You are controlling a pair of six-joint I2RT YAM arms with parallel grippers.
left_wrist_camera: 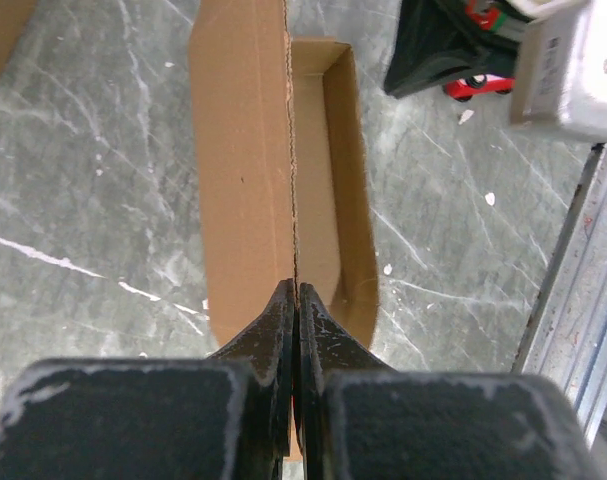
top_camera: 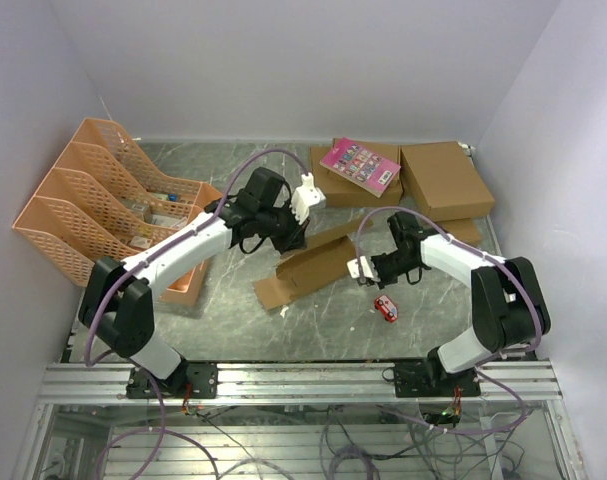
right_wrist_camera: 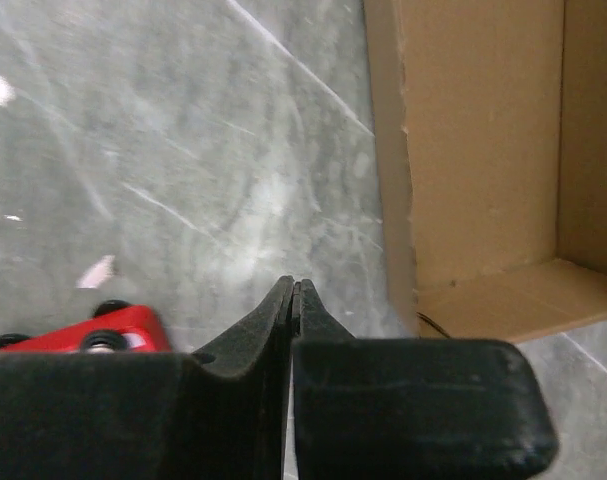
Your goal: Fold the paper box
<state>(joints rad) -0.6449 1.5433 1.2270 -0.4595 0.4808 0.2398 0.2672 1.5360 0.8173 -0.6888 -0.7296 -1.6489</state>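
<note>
The paper box [top_camera: 313, 262] lies half folded in the middle of the table, a long brown cardboard piece with one wall raised. My left gripper [top_camera: 288, 238] is shut on the thin top edge of that upright wall [left_wrist_camera: 294, 200]. In the left wrist view the cardboard edge runs straight out from between the fingertips, with the open trough [left_wrist_camera: 333, 170] to its right. My right gripper [top_camera: 371, 272] is at the box's right end, shut with nothing between its fingers. In the right wrist view the box corner [right_wrist_camera: 483, 160] is just right of the closed tips.
A small red toy car [top_camera: 385, 308] lies on the table near the right gripper [right_wrist_camera: 295, 285]. Two larger brown boxes [top_camera: 443, 180] stand at the back right, one bearing a pink booklet [top_camera: 360, 165]. Orange file racks [top_camera: 93, 205] fill the left side. A metal rail [top_camera: 303, 380] runs along the near edge.
</note>
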